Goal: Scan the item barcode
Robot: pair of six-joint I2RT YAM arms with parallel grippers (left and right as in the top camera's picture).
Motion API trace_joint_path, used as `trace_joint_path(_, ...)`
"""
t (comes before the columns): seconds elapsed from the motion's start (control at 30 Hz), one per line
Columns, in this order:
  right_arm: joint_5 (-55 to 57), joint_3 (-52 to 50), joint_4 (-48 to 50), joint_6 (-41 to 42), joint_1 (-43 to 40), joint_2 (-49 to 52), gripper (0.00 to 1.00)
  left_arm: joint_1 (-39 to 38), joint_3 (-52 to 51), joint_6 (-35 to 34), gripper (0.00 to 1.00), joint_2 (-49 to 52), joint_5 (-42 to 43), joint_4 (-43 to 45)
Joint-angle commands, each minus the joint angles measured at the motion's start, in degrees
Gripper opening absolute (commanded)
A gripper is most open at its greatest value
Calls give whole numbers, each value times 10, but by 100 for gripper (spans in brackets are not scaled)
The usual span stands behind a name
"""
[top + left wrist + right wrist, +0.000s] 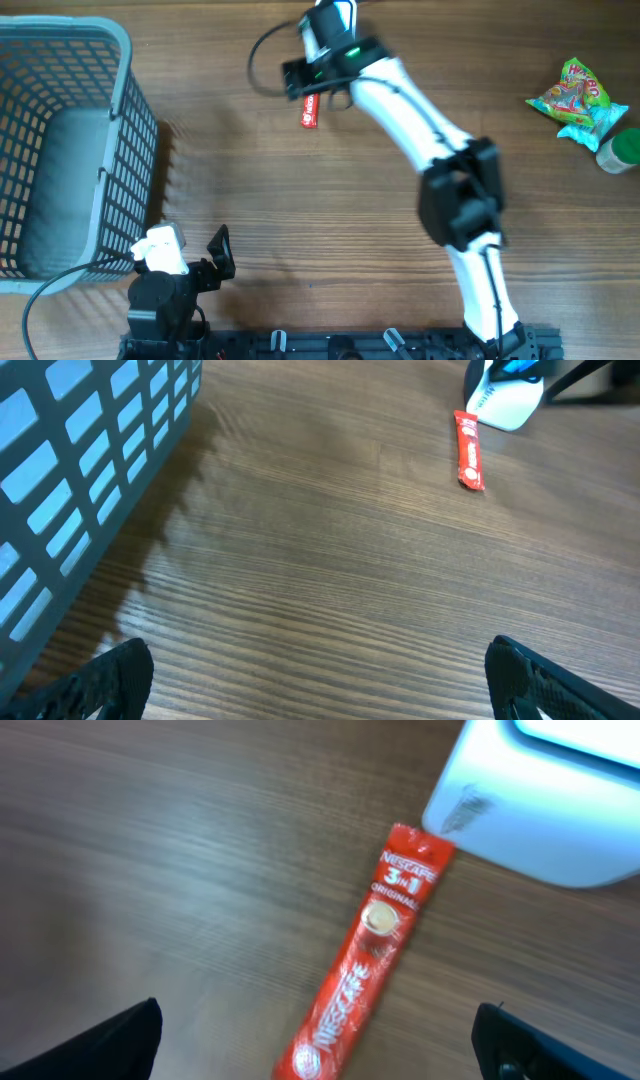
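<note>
Table (250, 200): wood, visible grain, smooth with a dull sheen.
Basket (128, 90): grey plastic lattice, matt.
Sachet (365, 975): red film, glossy, slightly creased.
Snack bag (572, 100): shiny crinkled plastic.
Arm (400, 100): smooth white plastic shell, black joints.

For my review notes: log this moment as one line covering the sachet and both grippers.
red Nescafe sachet: flat on table, by white device | right gripper: open, over it | left gripper: open, empty
</note>
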Motion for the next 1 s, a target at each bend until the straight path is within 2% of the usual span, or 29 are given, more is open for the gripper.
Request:
trace_joint_path(0.0,147,-2,56,56,24,47,99,2,-2,3,100,-4,1,1)
trace_joint_path(0.13,142,-2,100,118,23,73,93,2,-2,3,100,-4,1,1)
trace_joint_path(0.23,103,-2,83,145,21,102,89,2,-2,3,100,-4,1,1)
trace_joint_path(0.3,59,-2,78,145,22,113,84,2,-2,3,100,-4,1,1)
trace_joint_path(0.37,49,-2,64,165,21,136,74,2,-2,3,100,-4,1,1)
trace_joint_path(0.4,49,-2,57,176,21,146,68,2,-2,3,100,-4,1,1)
trace_joint_path(0.43,49,-2,47,176,21,154,50,2,-2,3,100,-4,1,1)
trace_joint_path(0.5,49,-2,9,179,21,165,6,2,-2,3,100,-4,1,2)
trace_joint_path(0.6,38,-2,-76,195,20,162,5,2,-2,3,100,-4,1,2)
trace_joint_path(0.67,-8,7,-176,220,14,116,5,2,-2,3,100,-4,1,1)
trace_joint_path(0.77,-209,15,-346,219,-12,2,5,2,-2,3,100,-4,1,1)
trace_joint_path(0.87,-319,15,-471,216,-42,-65,4,2,-2,3,100,-4,1,1)
trace_joint_path(0.9,-356,15,-511,191,-54,-78,4,2,-2,3,100,-4,1,1)
trace_joint_path(0.97,-506,13,-515,59,-68,-88,5,2,-2,3,100,-4,1,1)
